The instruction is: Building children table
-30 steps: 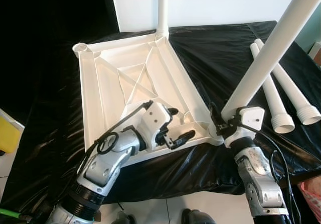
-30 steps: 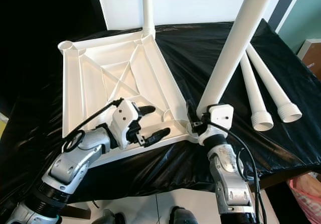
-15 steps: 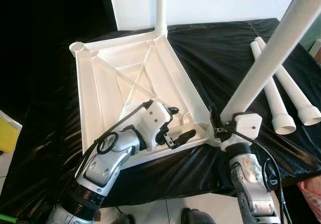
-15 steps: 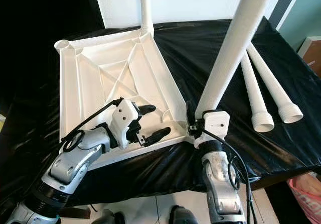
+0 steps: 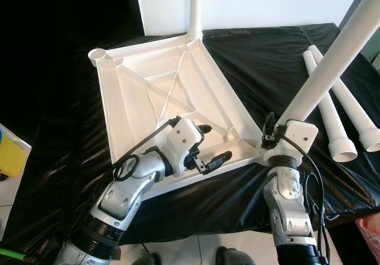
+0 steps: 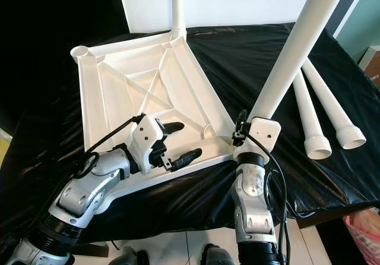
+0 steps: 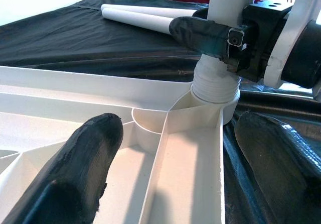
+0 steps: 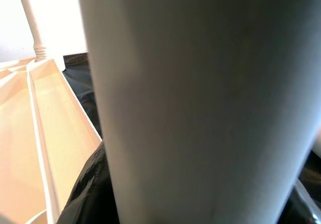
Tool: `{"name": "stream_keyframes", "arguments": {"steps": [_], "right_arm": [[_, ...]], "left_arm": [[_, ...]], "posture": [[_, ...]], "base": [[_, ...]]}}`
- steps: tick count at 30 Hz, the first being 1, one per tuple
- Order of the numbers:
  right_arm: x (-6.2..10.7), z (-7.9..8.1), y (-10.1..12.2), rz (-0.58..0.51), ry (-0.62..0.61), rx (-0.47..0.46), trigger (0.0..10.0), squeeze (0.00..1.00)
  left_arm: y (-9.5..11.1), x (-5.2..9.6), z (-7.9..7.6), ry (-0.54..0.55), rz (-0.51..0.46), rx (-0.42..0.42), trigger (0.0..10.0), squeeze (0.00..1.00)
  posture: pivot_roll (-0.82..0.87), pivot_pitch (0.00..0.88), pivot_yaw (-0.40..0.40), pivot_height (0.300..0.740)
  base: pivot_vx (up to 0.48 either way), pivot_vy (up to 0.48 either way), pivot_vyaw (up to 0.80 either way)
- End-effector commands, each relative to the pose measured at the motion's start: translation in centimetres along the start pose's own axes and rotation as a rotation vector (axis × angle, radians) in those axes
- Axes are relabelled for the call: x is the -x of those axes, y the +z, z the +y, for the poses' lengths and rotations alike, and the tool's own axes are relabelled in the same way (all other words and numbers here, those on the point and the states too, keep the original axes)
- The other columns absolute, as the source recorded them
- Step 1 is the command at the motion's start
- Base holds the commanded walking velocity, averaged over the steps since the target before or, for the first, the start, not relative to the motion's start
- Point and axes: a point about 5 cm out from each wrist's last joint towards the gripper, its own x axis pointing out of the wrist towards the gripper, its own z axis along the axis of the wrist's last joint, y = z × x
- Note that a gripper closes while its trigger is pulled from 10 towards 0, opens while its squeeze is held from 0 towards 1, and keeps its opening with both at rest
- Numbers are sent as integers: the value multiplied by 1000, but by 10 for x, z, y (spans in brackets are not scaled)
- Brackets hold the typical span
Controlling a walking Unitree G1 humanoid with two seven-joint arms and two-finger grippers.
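On the black-draped desk [image 5: 65, 140], far left corner socket [image 5: 98, 55] of the upturned white tabletop [image 5: 148, 107] waiting for a leg; far corner fitted with an upright leg [image 5: 195, 9]. At the near edge, left pincer [image 5: 211, 149] spread wide, one finger over the ribbed tray, the other outside the rim, gripping nothing, just hovering. Best brought down there against any skid of the tabletop. Right of that, right pincer [image 5: 268, 135] clamped round the base of the second leg [image 5: 332, 54], threaded collar seated in the near right socket. Best turned with the leg held square to the socket, to avoid cross-threading. Far right, two spare legs [image 5: 344, 119] flat on the cloth.
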Motion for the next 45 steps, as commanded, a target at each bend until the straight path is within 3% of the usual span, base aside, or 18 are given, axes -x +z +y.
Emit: {"name": "stream_keyframes", "arguments": {"steps": [1,12,14,19,29,31,34,36,39,41,45], "right_arm": [[8,-15,-33,161,-70,52,10000,0],[13,-12,-31,114,3,101,10000,0],[16,-17,-27,77,-11,50,10000,0],[16,-29,-30,104,-81,-42,10000,0],[16,-28,-32,121,-90,-106,10000,0],[16,-31,-35,144,-124,-190,10000,0],[16,-31,-35,144,-124,-190,10000,0],[15,-31,-39,183,-133,-293,10000,0],[15,-29,-39,186,-108,-286,10000,0],[13,-17,-34,149,29,-144,10000,0],[13,-13,-31,116,81,-88,10000,0]], "left_arm": [[0,1,-1,-25,2,2,10000,0],[1,2,-1,-19,1,3,10000,0],[1,3,-2,-19,1,5,10000,0],[0,2,-2,-20,2,7,10000,0],[0,1,-2,-23,-1,6,10000,0],[0,1,-2,-23,-1,7,10000,0],[0,1,-2,-23,-1,7,10000,0],[0,1,-2,-24,-1,9,10000,0],[0,1,-3,-25,-1,10,10000,0],[0,1,-3,-25,-2,12,10000,0],[0,0,-3,-25,-2,12,10000,0]], "posture": [[-55,143,32,740],[-52,147,28,740],[-55,149,28,740],[-62,150,31,740],[-63,148,30,740],[-61,146,28,740],[-61,146,28,740],[-62,148,27,740],[-63,148,27,740],[-63,147,26,740],[-63,148,25,740]], "base": [[0,0,0],[0,0,0],[0,0,0],[0,0,0],[0,0,0],[0,0,0],[0,0,0],[0,0,0],[0,0,0],[0,0,0],[0,0,0]]}}
